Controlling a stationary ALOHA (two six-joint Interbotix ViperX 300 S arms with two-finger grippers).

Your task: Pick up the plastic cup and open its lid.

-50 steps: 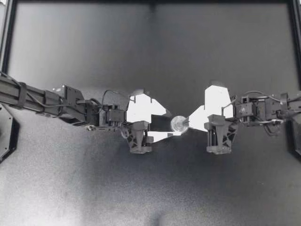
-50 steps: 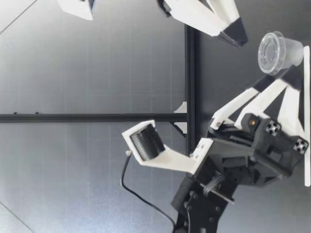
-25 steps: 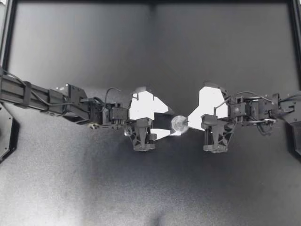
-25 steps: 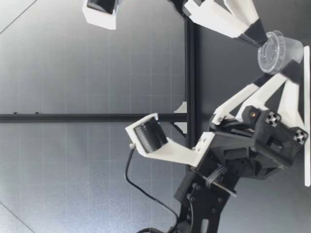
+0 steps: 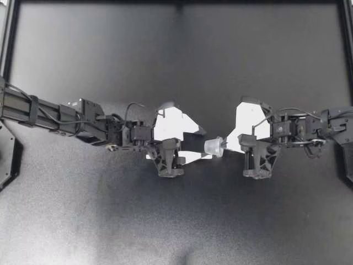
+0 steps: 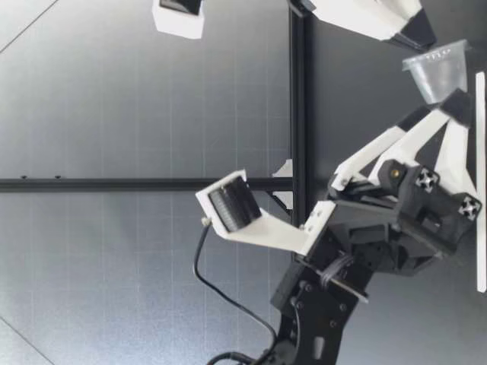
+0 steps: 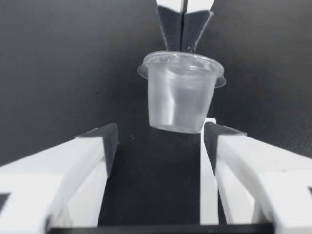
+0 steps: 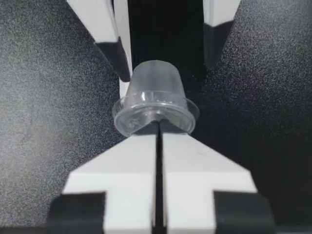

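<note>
My right pincer [image 5: 226, 147] pinches the lid [image 8: 146, 113] by its rim, hanging the clear plastic cup [image 5: 213, 147] above the table [image 5: 165, 221] between both arms. The cup lies sideways, base toward my left pincer [image 5: 206, 144], which is spread around it untouching. Lid-opening seems in hand: next, the left should clamp the body.

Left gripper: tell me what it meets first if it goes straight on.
My left gripper would likely meet the plastic cup, just ahead of its open fingers; my right gripper pinches its rim.
</note>
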